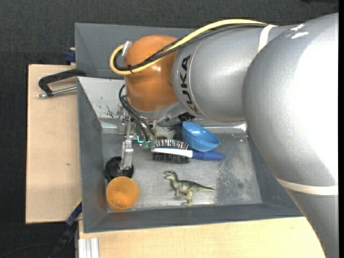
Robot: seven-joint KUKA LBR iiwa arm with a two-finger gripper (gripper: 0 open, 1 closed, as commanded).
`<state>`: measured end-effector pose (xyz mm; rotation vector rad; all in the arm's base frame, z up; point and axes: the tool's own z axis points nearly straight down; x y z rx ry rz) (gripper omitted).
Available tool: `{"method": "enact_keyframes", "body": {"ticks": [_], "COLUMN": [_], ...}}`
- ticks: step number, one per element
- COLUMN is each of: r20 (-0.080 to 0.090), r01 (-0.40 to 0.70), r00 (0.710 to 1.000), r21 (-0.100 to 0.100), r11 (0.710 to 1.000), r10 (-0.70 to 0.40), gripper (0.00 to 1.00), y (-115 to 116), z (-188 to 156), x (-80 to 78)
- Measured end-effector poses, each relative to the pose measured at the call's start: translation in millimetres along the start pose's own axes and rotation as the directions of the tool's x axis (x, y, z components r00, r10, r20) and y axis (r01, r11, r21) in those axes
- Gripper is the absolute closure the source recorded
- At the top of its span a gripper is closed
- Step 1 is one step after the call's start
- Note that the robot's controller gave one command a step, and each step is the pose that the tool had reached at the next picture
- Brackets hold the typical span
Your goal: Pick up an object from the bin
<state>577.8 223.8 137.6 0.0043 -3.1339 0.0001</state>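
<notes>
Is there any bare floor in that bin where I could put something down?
Yes: the floor right of the toy dinosaur, below the blue scoop, and a strip between the dinosaur and orange cup. Crowded around the tool and brush.

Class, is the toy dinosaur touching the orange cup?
Apart. The camera view shows bare bin floor between the toy dinosaur and the orange cup.

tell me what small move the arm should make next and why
Probably ease straight down a little onto the black round thing. The gripper sits right at its edge, in the bin's left part, with the orange cup close beside it. The white brush, blue scoop and green dinosaur lie farther right, so a sideways move seems less useful.
</notes>
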Motion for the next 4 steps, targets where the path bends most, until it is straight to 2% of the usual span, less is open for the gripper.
{"method": "enact_keyframes", "body": {"ticks": [1,2,3,4], "r20": [0.002,0.007,0.007,0.024], "r01": [0.326,0.298,0.29,0.235], "r00": [0.946,0.954,0.957,0.972], "r21": [0.002,0.01,0.007,-0.001], "r11": [0.946,0.954,0.957,0.972], "r10": [-0.326,-0.298,-0.29,-0.235], "gripper": [0.0,0.0,1.0,1.0], "y": [-30,9,7,-8], "z": [69,67,67,-162], "x": [33.4,47.1,46.4,42.6]}}
